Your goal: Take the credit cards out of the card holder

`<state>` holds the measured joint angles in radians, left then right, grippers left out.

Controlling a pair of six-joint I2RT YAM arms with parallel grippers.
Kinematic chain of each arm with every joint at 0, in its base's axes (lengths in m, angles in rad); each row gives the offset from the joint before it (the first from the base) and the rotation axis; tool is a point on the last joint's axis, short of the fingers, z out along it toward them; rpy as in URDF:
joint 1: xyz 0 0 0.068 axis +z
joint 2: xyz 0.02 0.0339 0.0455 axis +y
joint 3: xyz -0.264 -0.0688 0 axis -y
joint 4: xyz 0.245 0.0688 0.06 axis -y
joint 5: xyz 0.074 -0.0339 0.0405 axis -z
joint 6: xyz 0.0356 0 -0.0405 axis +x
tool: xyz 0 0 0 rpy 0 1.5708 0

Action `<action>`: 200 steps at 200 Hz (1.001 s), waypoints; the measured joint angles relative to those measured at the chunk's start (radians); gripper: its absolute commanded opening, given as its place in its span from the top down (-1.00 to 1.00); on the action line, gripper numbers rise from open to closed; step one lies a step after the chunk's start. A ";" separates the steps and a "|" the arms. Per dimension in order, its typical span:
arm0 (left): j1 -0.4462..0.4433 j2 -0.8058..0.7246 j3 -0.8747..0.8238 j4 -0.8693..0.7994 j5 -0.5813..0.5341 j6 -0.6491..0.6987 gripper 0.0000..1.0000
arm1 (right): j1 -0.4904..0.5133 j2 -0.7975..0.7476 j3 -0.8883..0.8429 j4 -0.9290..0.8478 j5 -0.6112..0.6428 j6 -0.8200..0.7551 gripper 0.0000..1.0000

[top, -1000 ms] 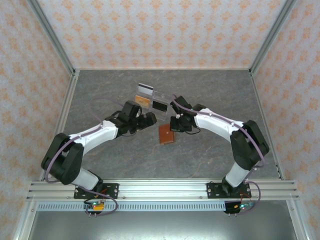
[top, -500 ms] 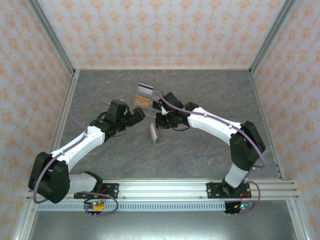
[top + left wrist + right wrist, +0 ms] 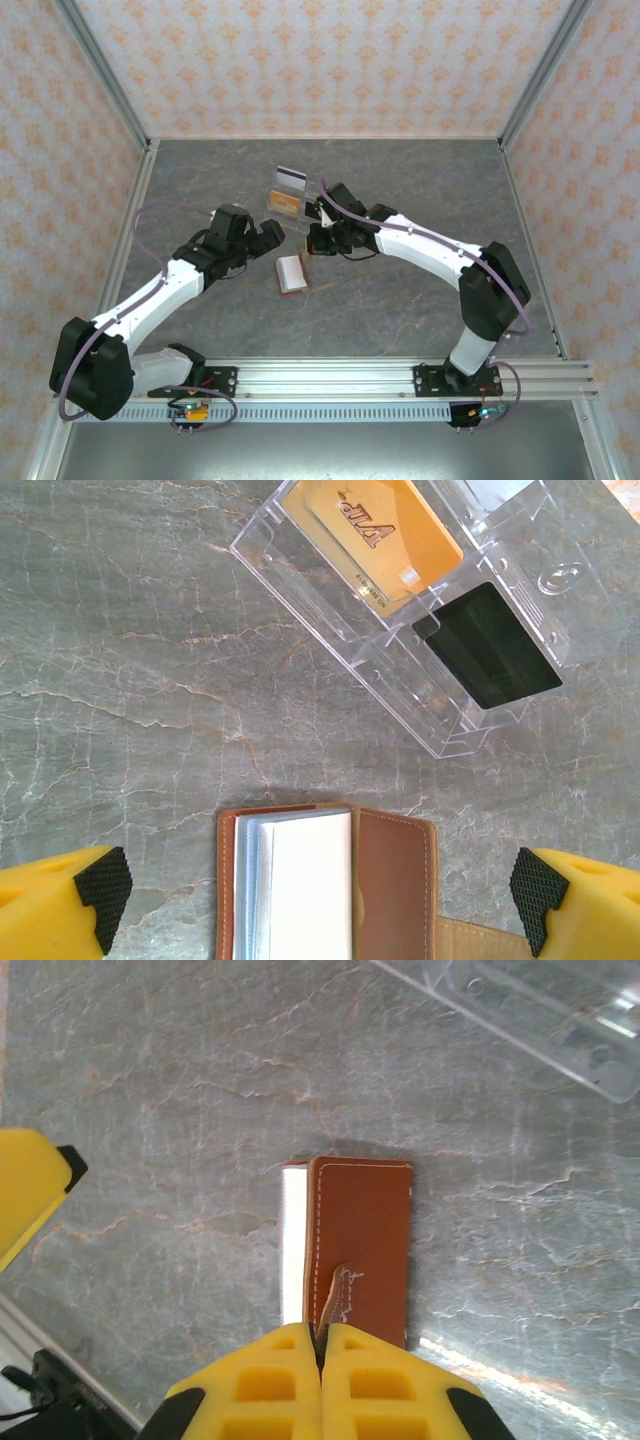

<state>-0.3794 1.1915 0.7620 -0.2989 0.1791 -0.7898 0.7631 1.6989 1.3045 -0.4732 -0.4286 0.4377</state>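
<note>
Right wrist view, right gripper pinching stitched brown leather card holder, left gripper wide apart, empty.

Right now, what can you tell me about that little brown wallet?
The wallet is small and brown, leather by its look, with pale stitching along its edges. It lies on the grey table near the clear tray, partly opened, with pale glossy sleeves showing inside. The right gripper is shut on a thin leather flap of it.
</note>
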 measured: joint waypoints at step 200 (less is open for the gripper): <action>-0.126 0.307 0.028 0.135 0.147 -0.032 -0.09 | -0.134 0.000 -0.190 -0.032 0.139 -0.076 0.97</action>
<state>-0.5049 1.4990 0.7898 -0.1635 0.3264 -0.8223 0.6292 1.6989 1.1141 -0.5056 -0.2893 0.3618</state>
